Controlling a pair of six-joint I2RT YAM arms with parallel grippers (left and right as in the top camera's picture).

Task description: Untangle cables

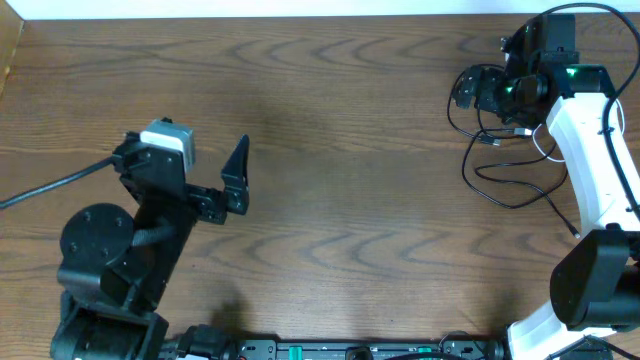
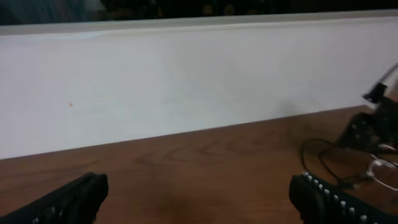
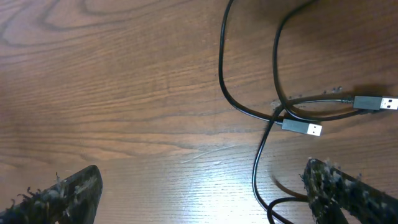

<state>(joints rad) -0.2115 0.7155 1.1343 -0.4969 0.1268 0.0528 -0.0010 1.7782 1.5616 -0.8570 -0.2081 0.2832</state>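
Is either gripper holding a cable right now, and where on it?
Nothing is held. The left gripper and right gripper are both open; the cables lie on the table.

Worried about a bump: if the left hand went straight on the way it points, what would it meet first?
Probably the white wall at the table's far edge; the left hand points over bare wood, the cables off to its right.

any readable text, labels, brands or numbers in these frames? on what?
None readable in any view.
USB plugs on the black cables: no marking visible.
Dark strip at the bottom edge of the overhead view: small green marks, too small to read.
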